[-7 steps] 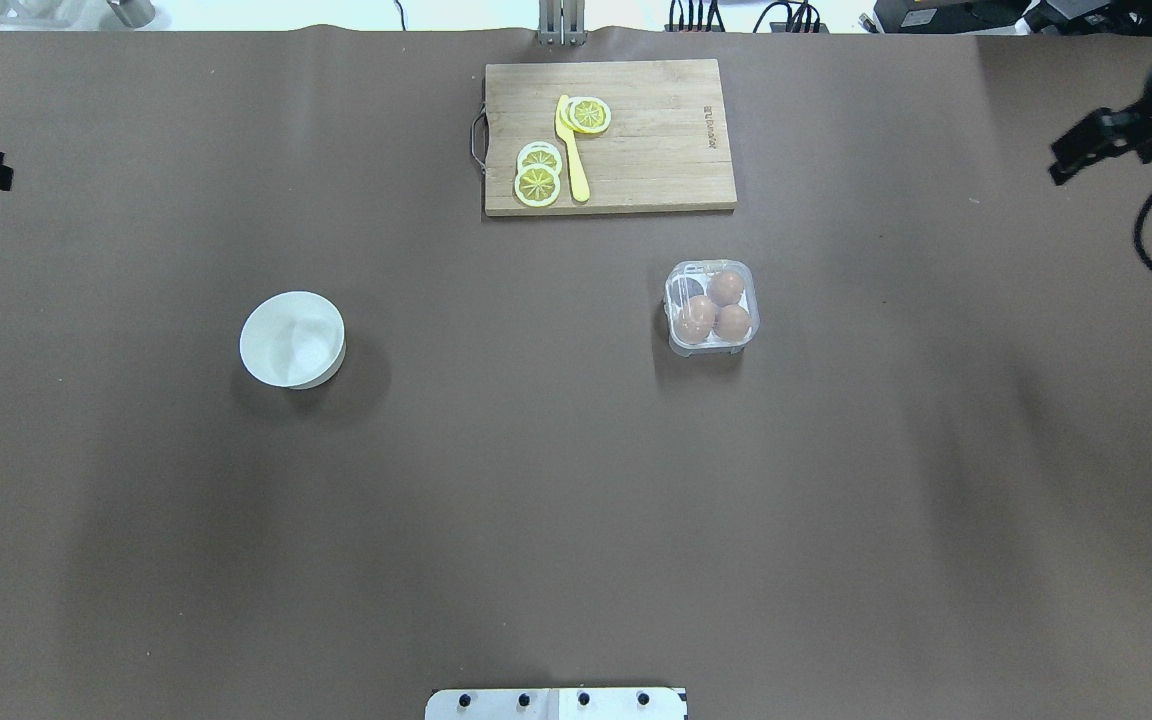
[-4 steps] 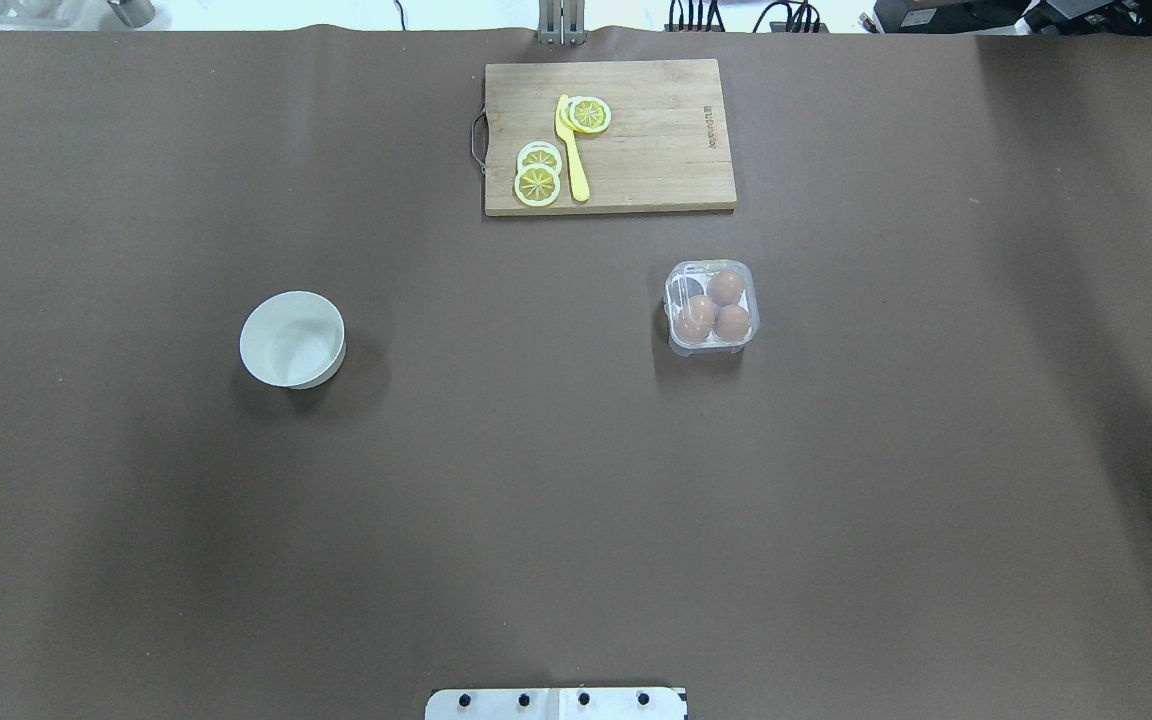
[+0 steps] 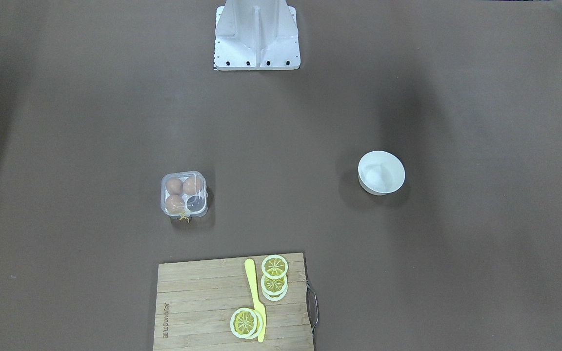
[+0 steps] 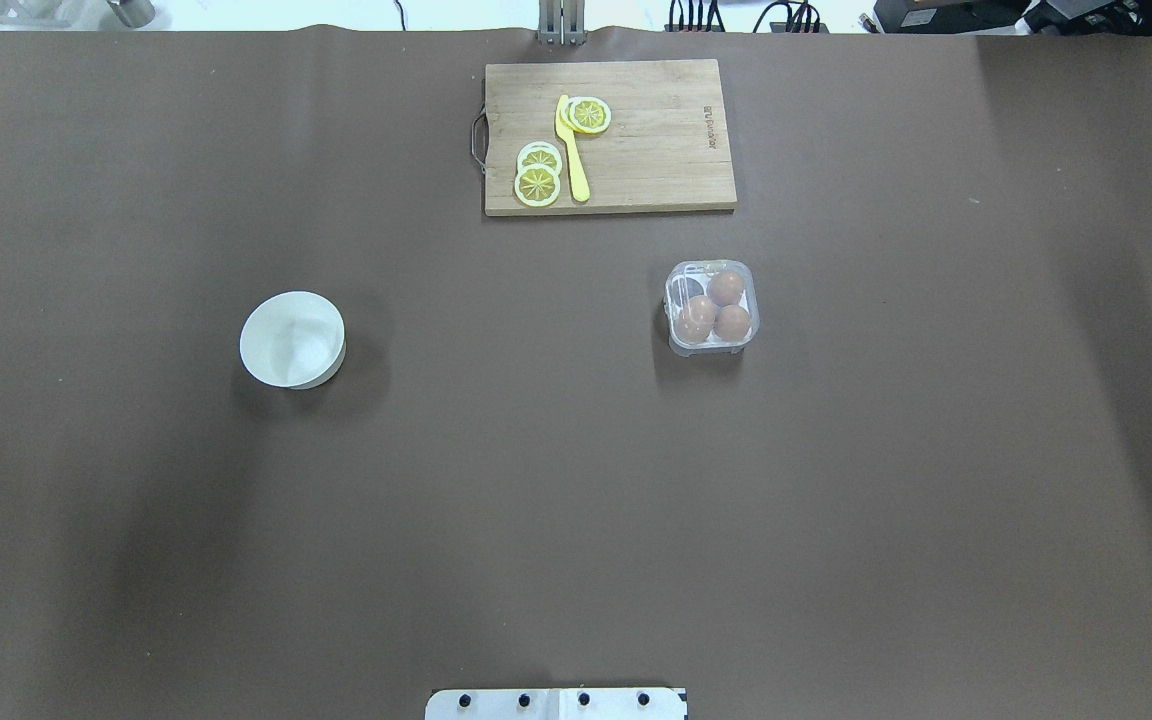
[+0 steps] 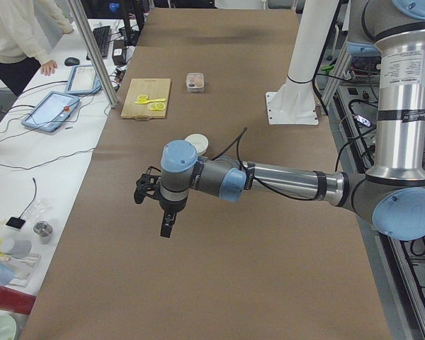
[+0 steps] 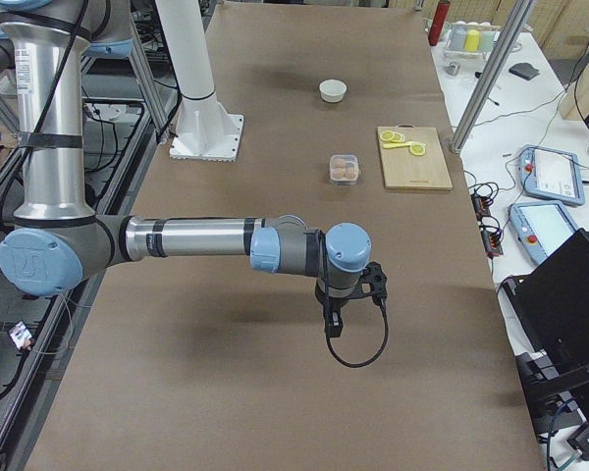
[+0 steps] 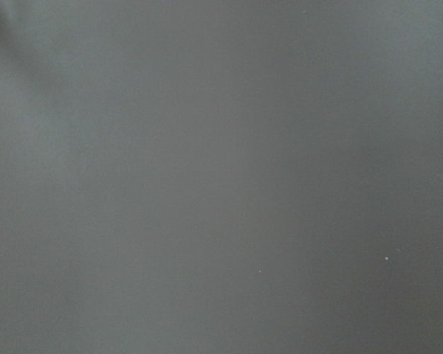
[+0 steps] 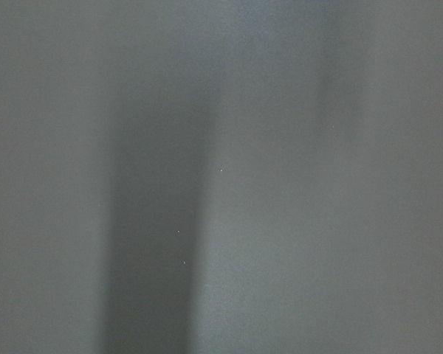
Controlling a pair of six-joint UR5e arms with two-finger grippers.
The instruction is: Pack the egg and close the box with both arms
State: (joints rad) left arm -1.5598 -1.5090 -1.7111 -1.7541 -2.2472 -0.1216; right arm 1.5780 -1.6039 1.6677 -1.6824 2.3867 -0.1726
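Observation:
The box (image 4: 711,308) stands right of the table's centre, its clear lid down over the tray; it also shows in the front view (image 3: 184,193). Three alike brown eggs (image 4: 726,287) lie in its cells, and one cell (image 4: 681,290) is empty. Both grippers are out of the overhead and front views. In the exterior left view my left gripper (image 5: 166,228) hangs over bare table near the table's left end. In the exterior right view my right gripper (image 6: 334,329) hangs over bare table near the right end. I cannot tell whether either is open or shut. Both wrist views show only blurred brown table.
A white bowl (image 4: 292,339) stands left of centre. A wooden cutting board (image 4: 656,140) with lemon slices (image 4: 538,183) and a yellow knife (image 4: 573,150) lies at the far edge. The white base block (image 3: 257,36) is on the robot's side. A person (image 5: 18,35) stands beyond the table.
One second ago both grippers showed at the left and right edges of the overhead view; they have since moved outward out of it. The box, the eggs and the bowl have not moved.

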